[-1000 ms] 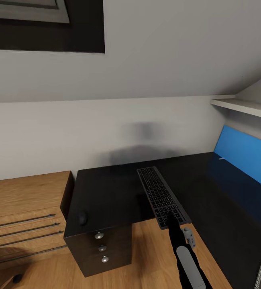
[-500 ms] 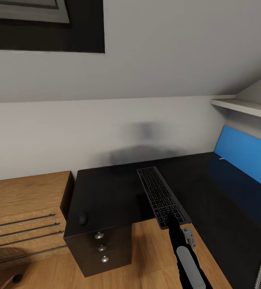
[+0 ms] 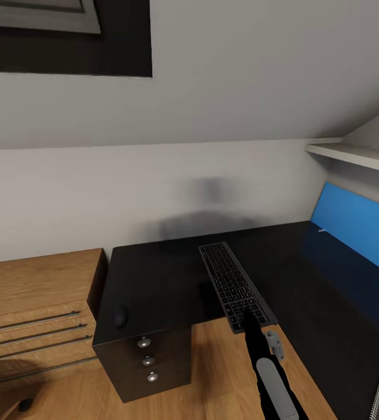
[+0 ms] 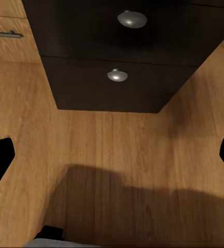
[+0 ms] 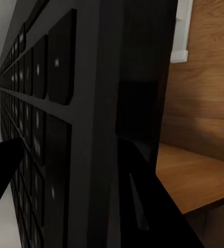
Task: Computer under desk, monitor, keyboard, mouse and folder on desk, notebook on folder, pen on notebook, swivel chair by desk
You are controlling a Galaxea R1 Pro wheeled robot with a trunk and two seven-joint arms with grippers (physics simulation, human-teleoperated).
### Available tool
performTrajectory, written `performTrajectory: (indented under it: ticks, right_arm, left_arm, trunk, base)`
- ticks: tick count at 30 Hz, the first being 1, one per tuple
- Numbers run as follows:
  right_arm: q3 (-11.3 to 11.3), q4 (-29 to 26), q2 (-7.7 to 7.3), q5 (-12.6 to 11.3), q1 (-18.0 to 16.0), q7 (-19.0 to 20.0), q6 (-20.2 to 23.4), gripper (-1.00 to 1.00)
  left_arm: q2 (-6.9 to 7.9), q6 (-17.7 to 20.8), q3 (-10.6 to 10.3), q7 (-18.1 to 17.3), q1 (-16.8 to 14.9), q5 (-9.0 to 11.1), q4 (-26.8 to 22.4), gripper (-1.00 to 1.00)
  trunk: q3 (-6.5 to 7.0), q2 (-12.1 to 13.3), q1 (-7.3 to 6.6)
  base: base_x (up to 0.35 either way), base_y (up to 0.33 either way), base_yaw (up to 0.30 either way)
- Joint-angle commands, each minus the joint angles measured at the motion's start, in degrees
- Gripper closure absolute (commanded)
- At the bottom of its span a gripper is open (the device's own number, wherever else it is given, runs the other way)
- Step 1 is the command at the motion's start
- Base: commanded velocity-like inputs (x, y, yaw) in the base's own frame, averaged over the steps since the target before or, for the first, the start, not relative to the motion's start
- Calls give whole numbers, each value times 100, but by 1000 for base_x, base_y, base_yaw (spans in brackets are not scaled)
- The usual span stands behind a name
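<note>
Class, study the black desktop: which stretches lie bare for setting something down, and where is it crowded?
Bare: the desk between the mouse and the keyboard, and between the keyboard and the blue monitor screen. Crowded: the front edge, where the right gripper holds the keyboard's near end.

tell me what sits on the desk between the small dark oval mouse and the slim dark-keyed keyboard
Nothing: in the head view only bare glossy black desktop separates the small dark oval mouse near the front left corner from the slim dark-keyed keyboard, which the right gripper grips.
</note>
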Motion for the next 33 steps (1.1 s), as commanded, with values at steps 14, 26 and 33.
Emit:
performTrajectory:
  ticks: [14,26,33]
  right_arm:
    - [-9,-5,-107,-67,-4,10,-26,100]
    - [-3,-6,-136,-68,-4,5,-26,100]
    - [5,-10,-138,-68,-4,9,-26,100]
  left_arm:
    - [-126,-19,-76,45,-6,5,385,-100]
    - [-127,-18,-74,43,-6,5,396,-100]
    - [-127,-18,-74,43,-6,5,396,-100]
  trunk:
    - [-263,-573,311]
    - [-478,-1054,574]
    - [-604,-1335,728]
  base:
    - [0,0,0]
    - [0,0,0]
    - [0,0,0]
